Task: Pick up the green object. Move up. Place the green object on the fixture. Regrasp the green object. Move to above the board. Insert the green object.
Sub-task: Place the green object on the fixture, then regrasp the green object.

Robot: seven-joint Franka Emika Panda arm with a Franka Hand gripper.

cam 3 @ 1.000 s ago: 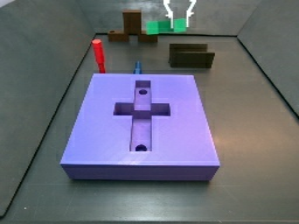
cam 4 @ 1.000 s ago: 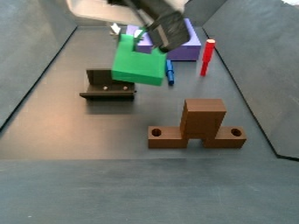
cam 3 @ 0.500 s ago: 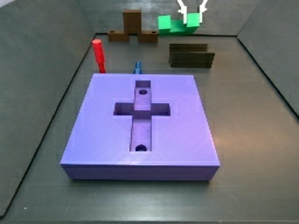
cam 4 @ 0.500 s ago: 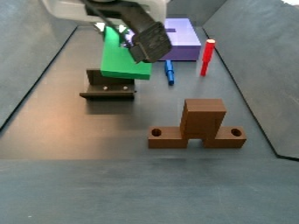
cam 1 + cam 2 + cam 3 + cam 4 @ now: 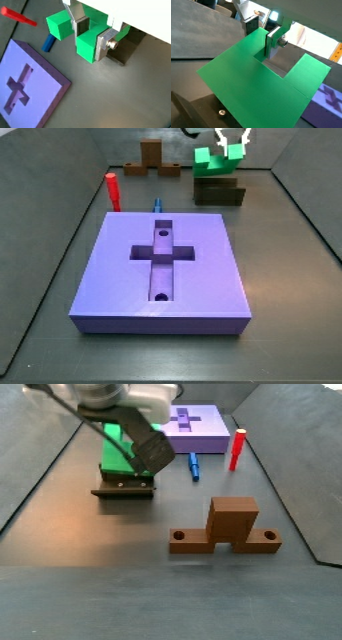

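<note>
The gripper point(image 5: 91, 31) pinches the green object point(image 5: 83, 35) by one of the two arms beside its notch, holding it tilted directly above the fixture point(image 5: 124, 488). Beyond the fixture lies the board point(image 5: 164, 268); a red peg point(image 5: 237, 448) and a blue peg point(image 5: 193, 465) stand beside the board, and a brown T-shaped block point(image 5: 229, 528) sits near the fixture.

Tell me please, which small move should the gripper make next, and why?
Probably a short move straight down. The gripper holds the green object just above the fixture; in a side view the green object appears to hang directly over the fixture, not yet seated.
</note>
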